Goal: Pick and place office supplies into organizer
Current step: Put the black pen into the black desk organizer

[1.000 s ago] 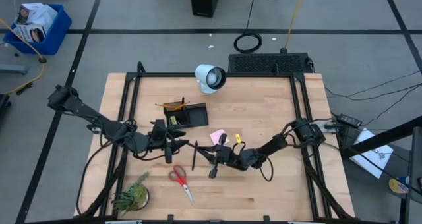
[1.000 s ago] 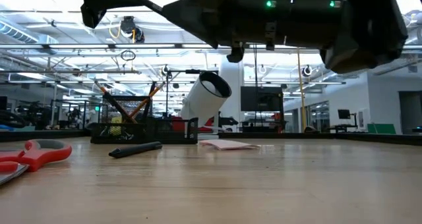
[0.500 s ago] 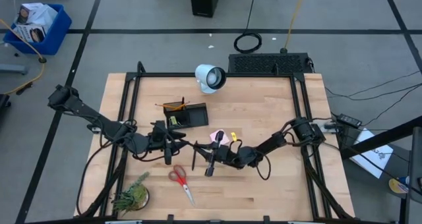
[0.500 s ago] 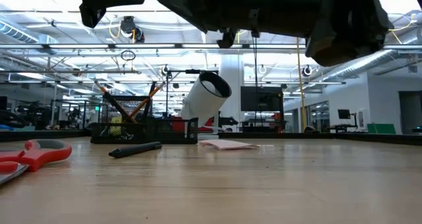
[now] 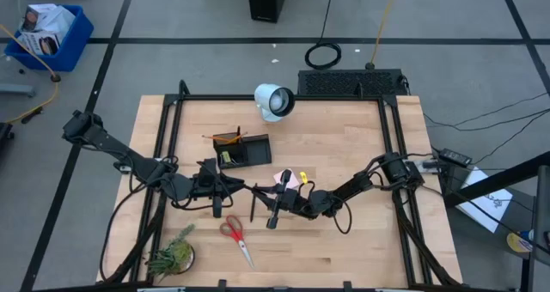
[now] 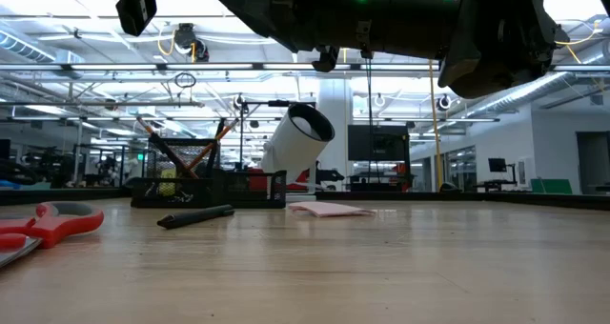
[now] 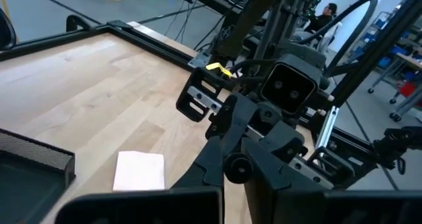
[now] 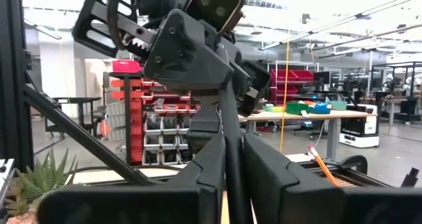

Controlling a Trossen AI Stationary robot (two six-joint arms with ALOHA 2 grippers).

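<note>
The task is partly done, judging by how things lie. The organizer (image 5: 256, 152) sits on the counter (image 5: 344, 137) toward its far left, and it already holds orange pencils (image 5: 228, 138) leaning out of one end. Something small and yellow, likely a clip, shows in a compartment.

Several supplies are not yet in it:
- The pink sticky-note pad (image 5: 283, 179) lies flat just right of the organizer.
- The red-handled scissors (image 5: 235, 236) lie near the front edge.
- 1 loose pen (image 6: 195, 215) rests on the counter in front of the organizer.

The right gripper (image 5: 277, 206) hangs above the middle of the counter, fingers pinched narrow around a held pen (image 8: 228, 155) that stands up between them. This looks like the item now in transit. The left gripper (image 5: 220, 191) is close by, facing it, with its fingers closed. I cannot tell whether it has anything between them.

At least 4 items seem left to place, counting the pen in the air.
</note>
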